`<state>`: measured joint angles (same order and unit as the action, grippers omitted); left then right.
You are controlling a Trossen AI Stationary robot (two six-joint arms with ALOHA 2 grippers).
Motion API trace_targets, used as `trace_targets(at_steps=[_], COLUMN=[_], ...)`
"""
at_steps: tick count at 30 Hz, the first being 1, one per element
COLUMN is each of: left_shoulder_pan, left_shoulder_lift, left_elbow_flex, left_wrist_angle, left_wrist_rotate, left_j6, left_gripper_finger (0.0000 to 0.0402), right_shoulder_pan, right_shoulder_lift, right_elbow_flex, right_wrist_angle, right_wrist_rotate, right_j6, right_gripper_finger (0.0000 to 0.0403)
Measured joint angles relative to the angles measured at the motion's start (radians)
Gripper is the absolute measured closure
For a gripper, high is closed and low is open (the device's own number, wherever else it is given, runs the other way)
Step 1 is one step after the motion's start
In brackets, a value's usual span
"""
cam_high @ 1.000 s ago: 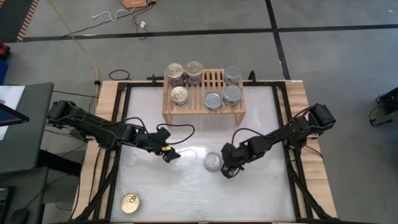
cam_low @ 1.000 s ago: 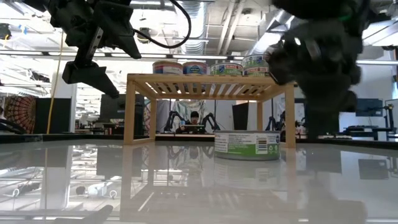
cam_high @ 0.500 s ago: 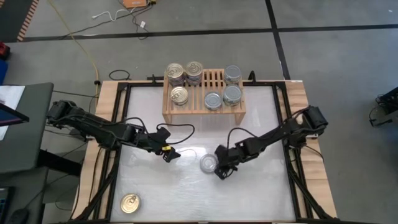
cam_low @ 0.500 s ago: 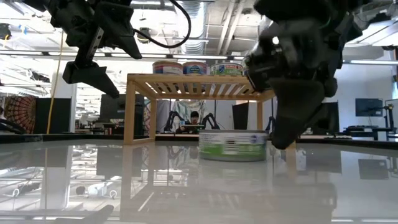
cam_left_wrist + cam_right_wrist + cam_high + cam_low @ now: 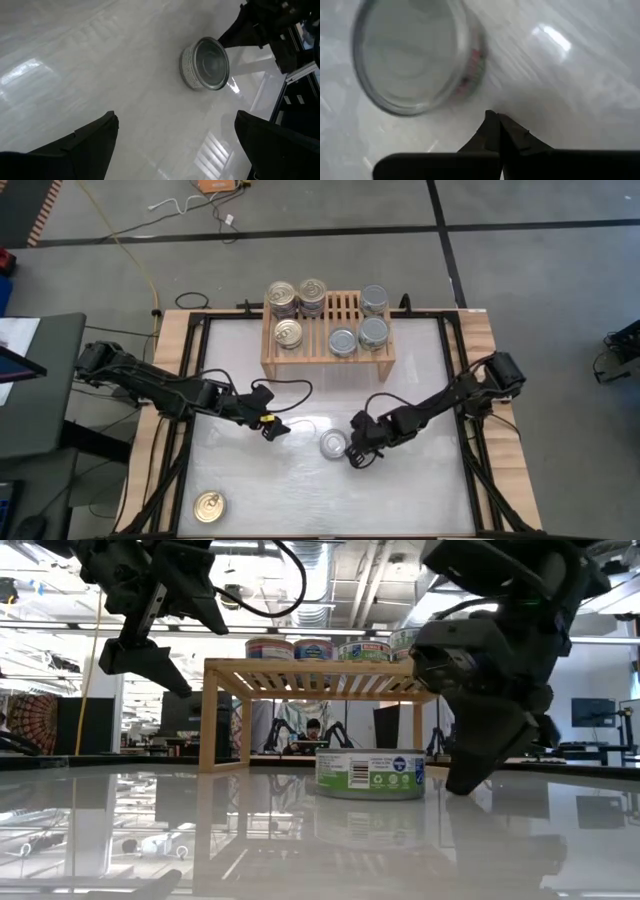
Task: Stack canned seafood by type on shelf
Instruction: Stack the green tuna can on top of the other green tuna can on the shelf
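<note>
High view, shelf: the light-wood shelf [image 5: 328,332] stands at the table's far edge with gold-topped tins [image 5: 296,307] grouped on its left part and silver-topped tins [image 5: 360,325] on its right, so the types are already kept apart.
High view, loose tins: a silver-topped tin [image 5: 333,445] lies mid-table; a gold-topped tin [image 5: 209,506] sits well apart, near the front left corner.
High view, right gripper: the right gripper [image 5: 358,457] rests just beside the silver-topped tin on its right side, fingers clenched with nothing between them. Judged from this, it is placed to nudge the tin rather than lift it.
High view, left gripper: the left gripper [image 5: 275,425] waits left of the tin, jaws spread wide and empty.
Low view: the tin stands upright on the table in front of the shelf, the right gripper's tip low at its side.
Left wrist view: the tin shows ahead between the parted fingers [image 5: 80,145], well apart from them.
Right wrist view: the closed fingertips [image 5: 496,131] sit beside the tin's wall, whether touching is unclear.
</note>
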<state>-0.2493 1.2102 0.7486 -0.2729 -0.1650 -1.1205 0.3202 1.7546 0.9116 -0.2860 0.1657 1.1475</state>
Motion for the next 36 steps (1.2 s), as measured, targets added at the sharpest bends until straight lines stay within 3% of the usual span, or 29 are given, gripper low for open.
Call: trace_targets(at_steps=[2, 6, 8, 13, 19, 23, 28, 36], left_shoulder_pan=[0.0, 0.0, 0.0, -0.002, -0.019, -0.065, -0.182, -0.297], left_shoulder_lift=[0.0, 0.0, 0.0, 0.0, 0.0, 0.002, 0.04, 0.204], left_elbow_flex=[0.0, 0.0, 0.0, 0.0, 0.0, 0.0, 0.0, 0.0], left_wrist_angle=[0.0, 0.0, 0.0, 0.0, -0.006, -0.054, -0.104, -0.003], left_wrist_rotate=[0.0, 0.0, 0.0, 0.0, -0.002, -0.087, -0.223, -0.243], left_j6=[-0.002, 0.001, 0.001, -0.004, -0.035, -0.183, -0.483, -0.811], left_gripper_finger=[0.0019, 0.0019, 0.0019, 0.0019, 0.0019, 0.0019, 0.0019, 0.0019], right_shoulder_pan=[0.001, 0.003, 0.003, -0.011, -0.009, -0.01, -0.009, -0.013], right_shoulder_lift=[0.014, 0.066, 0.07, 0.058, 0.012, 0.004, 0.003, 0.002], right_elbow_flex=[-0.003, -0.002, -0.002, -0.003, -0.002, -0.003, -0.003, -0.003], right_wrist_angle=[0.068, 0.352, 0.386, 0.27, 0.119, 0.114, 0.099, 0.107], right_wrist_rotate=[0.003, -0.122, -0.147, -0.191, -0.141, -0.136, -0.135, -0.136], right_j6=[-0.042, -0.225, -0.252, -0.216, -0.211, -0.255, -0.264, -0.266], right_gripper_finger=[0.0385, 0.0385, 0.0385, 0.0385, 0.0382, 0.0377, 0.0377, 0.0374])
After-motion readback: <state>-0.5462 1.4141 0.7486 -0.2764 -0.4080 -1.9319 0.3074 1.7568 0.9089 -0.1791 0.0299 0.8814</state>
